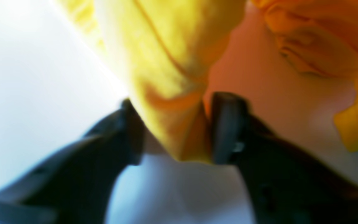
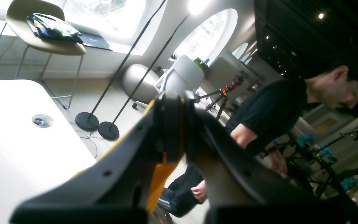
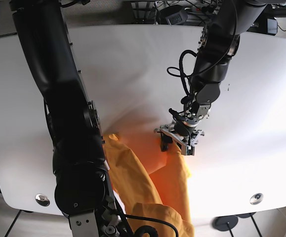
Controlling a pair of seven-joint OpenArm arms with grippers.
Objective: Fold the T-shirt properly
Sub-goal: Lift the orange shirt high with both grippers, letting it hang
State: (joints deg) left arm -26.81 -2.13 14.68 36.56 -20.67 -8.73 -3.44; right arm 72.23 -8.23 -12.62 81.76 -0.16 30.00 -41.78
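The yellow T-shirt [image 3: 152,187] lies bunched on the white table [image 3: 133,64], trailing off the front edge. My left gripper [image 3: 178,140] is closing on a fold of it at the cloth's upper right end. In the left wrist view the T-shirt [image 1: 172,62] is between the two black fingers of the left gripper [image 1: 179,130]. My right gripper [image 2: 182,124] is shut on a strip of the yellow T-shirt [image 2: 162,177] and is raised, facing out over the table edge. In the base view the right gripper is out of frame, beyond the bottom edge.
Round grommets sit in the table near the front corners [image 3: 42,199] [image 3: 256,198]. In the right wrist view a person in a black shirt [image 2: 269,112] stands beyond the table, with two lamp stand bases [image 2: 98,126] and a chair [image 2: 42,40] on the floor.
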